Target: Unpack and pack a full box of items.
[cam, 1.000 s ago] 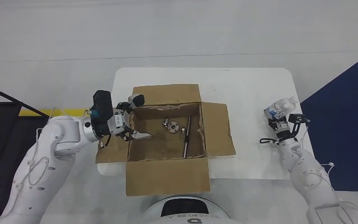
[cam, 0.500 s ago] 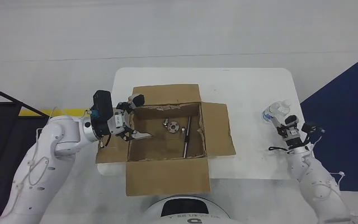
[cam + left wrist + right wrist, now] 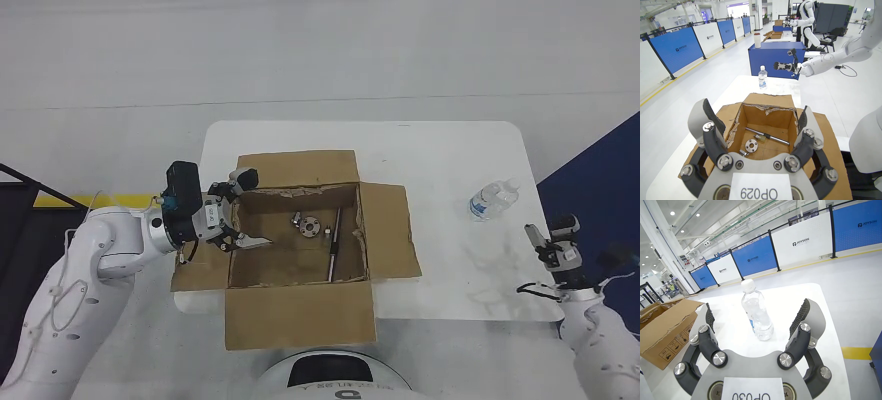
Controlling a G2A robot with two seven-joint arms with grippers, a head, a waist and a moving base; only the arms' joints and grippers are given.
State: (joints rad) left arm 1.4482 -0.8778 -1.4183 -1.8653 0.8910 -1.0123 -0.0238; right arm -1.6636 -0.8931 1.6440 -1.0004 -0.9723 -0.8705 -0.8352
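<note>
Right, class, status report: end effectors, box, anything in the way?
Left end effector open at box edge. Right end effector open, clear of upright bottle. Box open, rod and flange inside. Nothing blocking.

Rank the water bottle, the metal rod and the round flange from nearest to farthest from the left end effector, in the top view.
1. The round flange, mid-floor of the box, closest to the left end effector.
2. The metal rod, also in the box, nearer the opposite wall.
3. The water bottle, upright on the table outside the box.
</note>
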